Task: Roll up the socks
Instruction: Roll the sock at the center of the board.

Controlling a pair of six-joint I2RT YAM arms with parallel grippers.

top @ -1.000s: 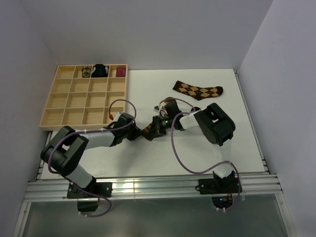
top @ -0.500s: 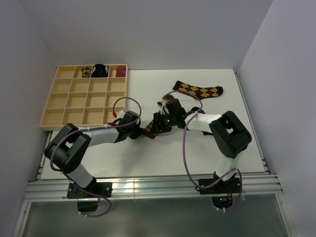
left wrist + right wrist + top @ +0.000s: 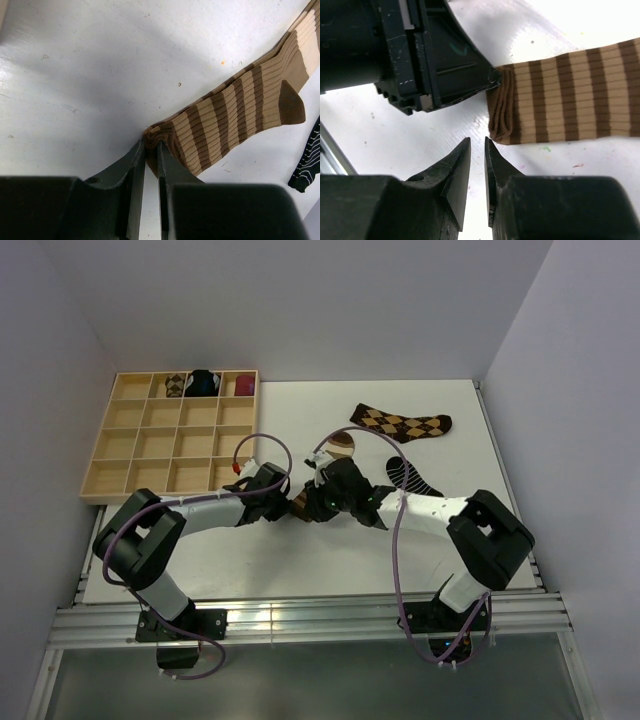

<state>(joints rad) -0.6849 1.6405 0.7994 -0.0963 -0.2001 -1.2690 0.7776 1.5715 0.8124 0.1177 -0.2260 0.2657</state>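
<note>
No legible text, label, brand, number or sign is found in any view. One small teal scrawl (image 3: 456,48) is noted on the dark housing of the left gripper (image 3: 495,75), in the right wrist view. It cannot be read as any character.

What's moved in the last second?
The right arm's elbow swung out right, uncovering the short black white-striped sock; the right gripper sits slightly open beside the long brown-and-cream striped sock, whose folded end the left gripper pinches. The brown-and-tan argyle sock and wooden tray stayed put.
</note>
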